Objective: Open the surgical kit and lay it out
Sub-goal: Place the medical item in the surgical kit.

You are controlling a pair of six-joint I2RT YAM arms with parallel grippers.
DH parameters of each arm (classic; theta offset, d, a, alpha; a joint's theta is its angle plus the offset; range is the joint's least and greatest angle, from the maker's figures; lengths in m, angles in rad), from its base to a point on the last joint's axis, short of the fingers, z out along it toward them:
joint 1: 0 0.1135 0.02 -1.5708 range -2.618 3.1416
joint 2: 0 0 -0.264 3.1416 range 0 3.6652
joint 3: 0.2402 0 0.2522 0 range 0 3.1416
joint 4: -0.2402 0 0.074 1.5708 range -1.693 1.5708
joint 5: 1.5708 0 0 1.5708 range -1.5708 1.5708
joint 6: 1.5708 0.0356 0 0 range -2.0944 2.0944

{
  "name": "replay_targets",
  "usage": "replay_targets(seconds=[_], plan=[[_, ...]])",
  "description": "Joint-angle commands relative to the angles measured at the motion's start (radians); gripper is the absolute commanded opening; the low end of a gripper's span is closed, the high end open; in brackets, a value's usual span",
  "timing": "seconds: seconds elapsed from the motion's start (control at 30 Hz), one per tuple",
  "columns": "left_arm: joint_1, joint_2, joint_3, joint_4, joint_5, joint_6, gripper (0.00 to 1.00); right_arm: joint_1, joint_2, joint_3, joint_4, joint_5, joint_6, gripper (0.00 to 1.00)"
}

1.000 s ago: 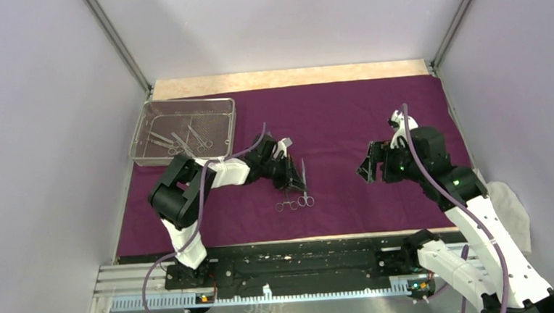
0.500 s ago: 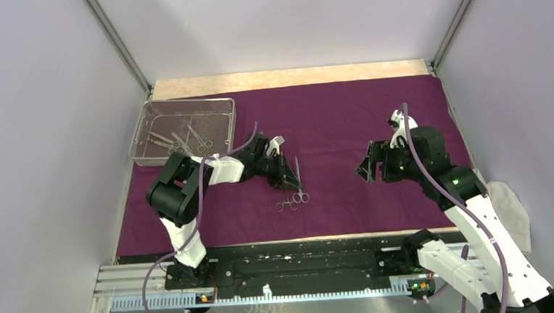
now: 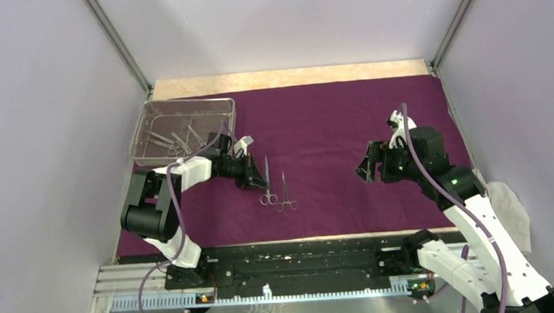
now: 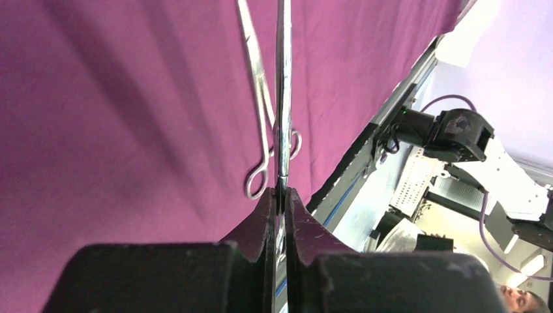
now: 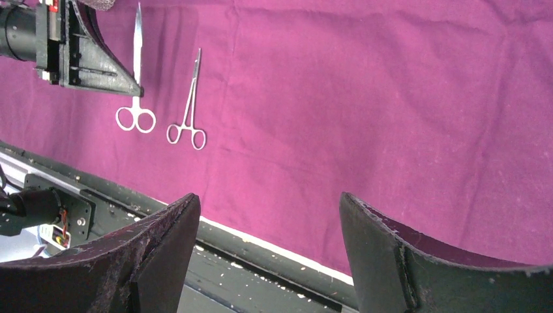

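Note:
The dark purple cloth wrap [image 3: 344, 116] lies spread flat over the table. The silver wire-mesh tray [image 3: 229, 112] stands at the far left with several steel instruments [image 3: 178, 139] in it. My left gripper [image 3: 255, 175] is shut on a pair of steel scissors [image 3: 266, 182] low over the cloth; in the left wrist view the scissors [image 4: 283, 98] show edge-on between the jaws. A steel clamp [image 3: 285, 192] lies on the cloth just right of them in the top external view, but left of them in the left wrist view [image 4: 259, 98]. My right gripper [image 3: 368, 168] is open and empty over the cloth at the right [image 5: 267, 195].
A white cloth [image 3: 513, 211] lies off the wrap's right edge beside the right arm. The black rail [image 3: 302, 260] runs along the near edge. In the right wrist view the scissors [image 5: 136, 72] and the clamp [image 5: 190, 98] lie at the upper left.
My left gripper has carried the scissors leftward, from the right of the clamp to its left, nearer the tray. The clamp and the right arm have stayed put.

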Motion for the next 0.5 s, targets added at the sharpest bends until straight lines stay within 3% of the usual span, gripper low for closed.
replay_targets(seconds=[0.0, 0.2, 0.47], plan=[[0.033, 0.018, 0.023, -0.179, 0.059, 0.197, 0.00, -0.006, 0.013, -0.006, 0.038, -0.020, 0.013, 0.78], [0.046, 0.046, 0.055, -0.234, 0.018, 0.266, 0.00, -0.006, 0.025, 0.000, 0.037, -0.020, 0.010, 0.77], [0.051, 0.093, 0.048, -0.125, 0.049, 0.182, 0.00, -0.005, 0.024, -0.010, 0.046, -0.023, 0.018, 0.77]])
